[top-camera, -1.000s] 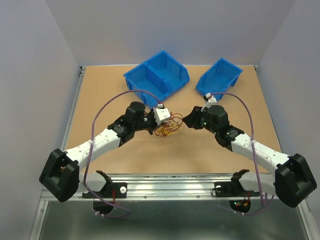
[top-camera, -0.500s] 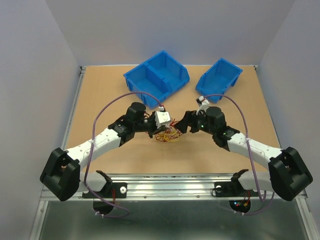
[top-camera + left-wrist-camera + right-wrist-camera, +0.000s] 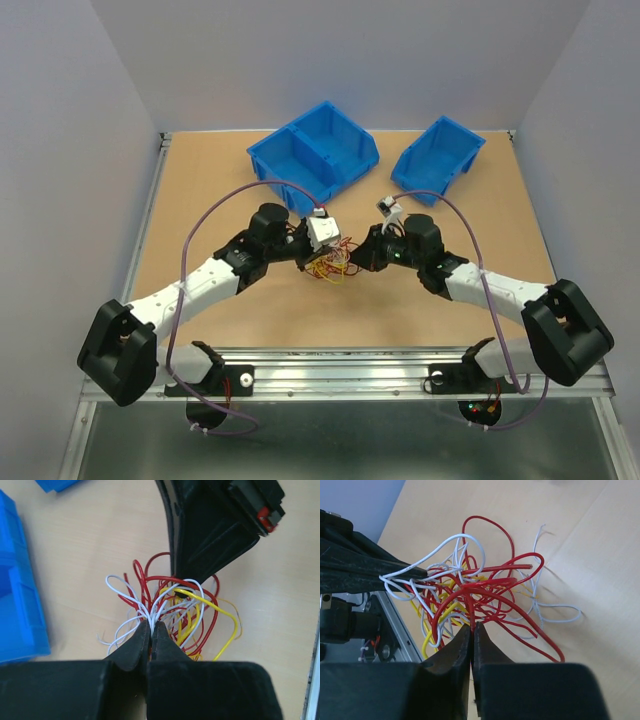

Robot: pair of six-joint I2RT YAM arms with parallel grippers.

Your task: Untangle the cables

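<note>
A tangle of thin red, yellow and white cables hangs above the table between the two arms. My left gripper is shut on a bunch of white cables at the tangle's near side. From the opposite side, my right gripper is shut on a red cable that loops up out of the tangle. In the top view both grippers, left and right, meet at the tangle. Yellow cables curl out to the side. Part of the bundle is hidden under the fingers.
A large blue bin with a divider stands behind the tangle, and a smaller blue bin stands to its right. The table's metal front rail runs along the near edge. Thick purple cables arc over both arms.
My right gripper came in leftward to the tangle, then shut on a red cable. The left gripper stayed shut on the white cables and barely moved.
</note>
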